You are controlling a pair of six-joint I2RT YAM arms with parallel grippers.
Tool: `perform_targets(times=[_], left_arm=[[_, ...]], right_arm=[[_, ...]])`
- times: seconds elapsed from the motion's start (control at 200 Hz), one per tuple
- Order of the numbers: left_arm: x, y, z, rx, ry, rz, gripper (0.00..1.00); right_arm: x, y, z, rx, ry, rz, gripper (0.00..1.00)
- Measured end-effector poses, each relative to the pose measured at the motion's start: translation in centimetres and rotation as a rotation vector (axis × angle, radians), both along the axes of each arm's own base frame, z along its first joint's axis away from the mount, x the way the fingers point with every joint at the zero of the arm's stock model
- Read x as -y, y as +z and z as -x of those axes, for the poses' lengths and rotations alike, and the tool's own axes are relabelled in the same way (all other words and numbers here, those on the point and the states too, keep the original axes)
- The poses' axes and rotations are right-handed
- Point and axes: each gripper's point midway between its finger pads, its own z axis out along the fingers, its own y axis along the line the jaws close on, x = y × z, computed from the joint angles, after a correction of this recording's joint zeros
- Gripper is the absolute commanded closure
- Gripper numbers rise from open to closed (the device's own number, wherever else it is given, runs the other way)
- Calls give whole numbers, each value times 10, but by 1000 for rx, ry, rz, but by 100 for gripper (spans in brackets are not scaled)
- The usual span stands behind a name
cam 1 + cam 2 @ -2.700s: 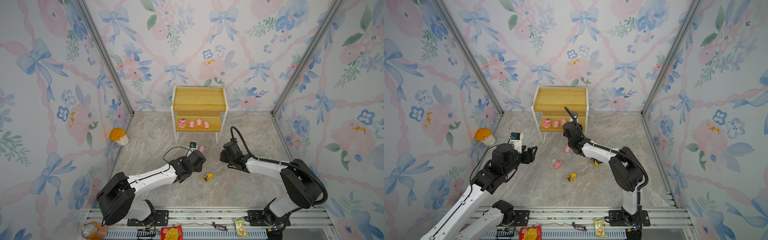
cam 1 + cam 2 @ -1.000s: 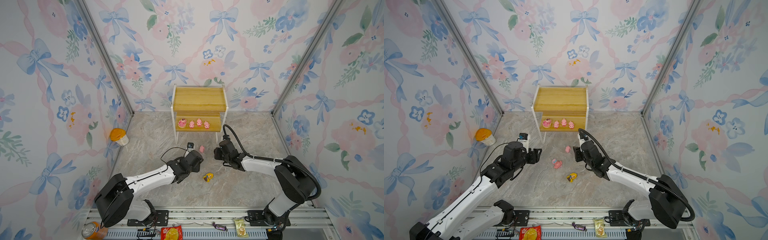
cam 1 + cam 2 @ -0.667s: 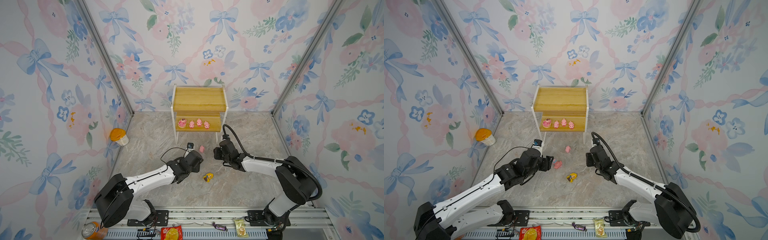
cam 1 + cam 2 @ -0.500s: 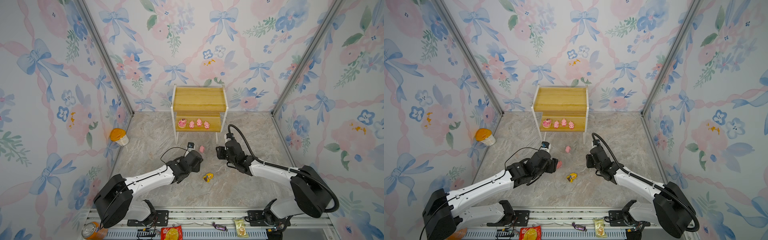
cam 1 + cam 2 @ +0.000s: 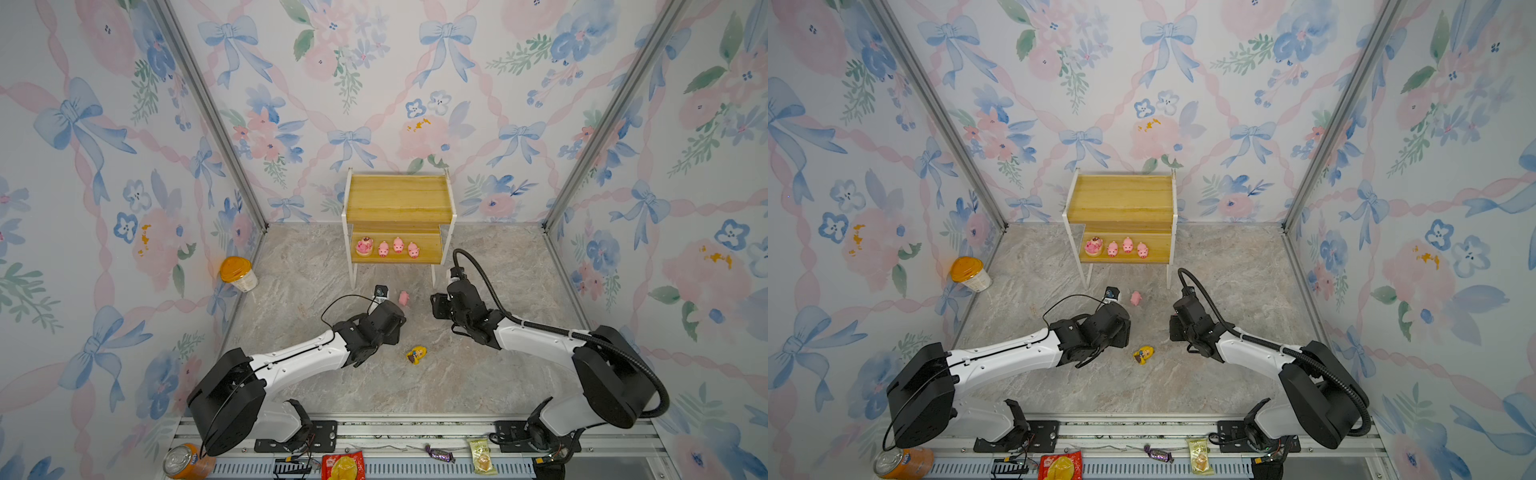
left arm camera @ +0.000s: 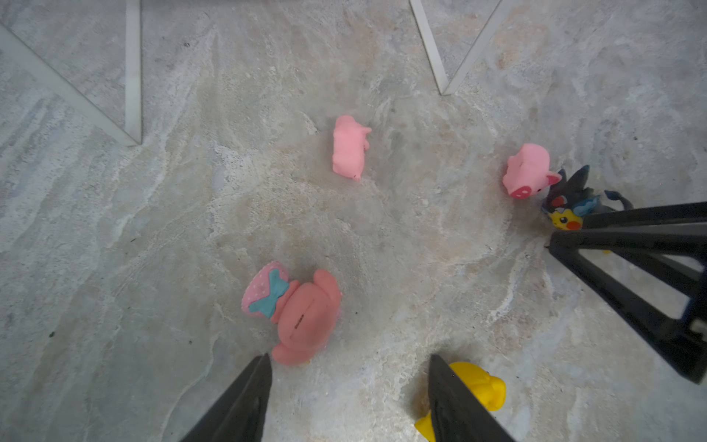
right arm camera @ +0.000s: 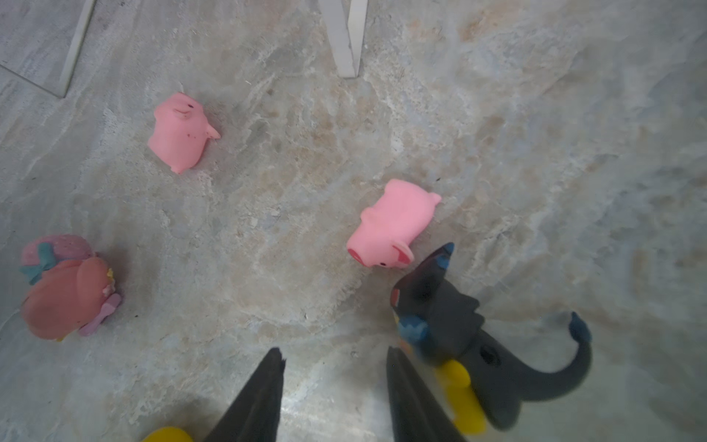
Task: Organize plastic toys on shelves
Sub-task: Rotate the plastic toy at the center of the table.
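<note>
Ahead of spread, empty left fingers (image 6: 245, 405), the pink blue-bowed rubbery figurine (image 6: 306, 317) looks light, squashy; pinch its midbody. Right fingers (image 7: 256, 398) gape too.

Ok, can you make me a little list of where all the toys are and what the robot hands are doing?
Lower shelf board: pig on round base, three small pigs
Top shelf board: bare
Floor: pink pig, second pink pig, pink blue-bowed figure, yellow-haired doll, black-and-yellow creature
Left hand: open, holding nothing
Right hand: open, beside the creature
</note>
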Motion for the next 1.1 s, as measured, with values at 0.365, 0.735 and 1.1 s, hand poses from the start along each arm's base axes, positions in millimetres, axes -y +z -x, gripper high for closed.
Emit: perform_targets(times=[0.365, 0.735, 1.1], left_arm=[[4, -4, -3, 4, 1, 2, 34], [6, -8, -5, 2, -3, 0, 34], [-1, -4, -7, 12, 10, 7, 33]], right_arm=[[44, 7, -21, 25, -197, 11, 53], [33, 23, -26, 75, -202, -29, 54], [8, -5, -41, -3, -240, -57, 56]])
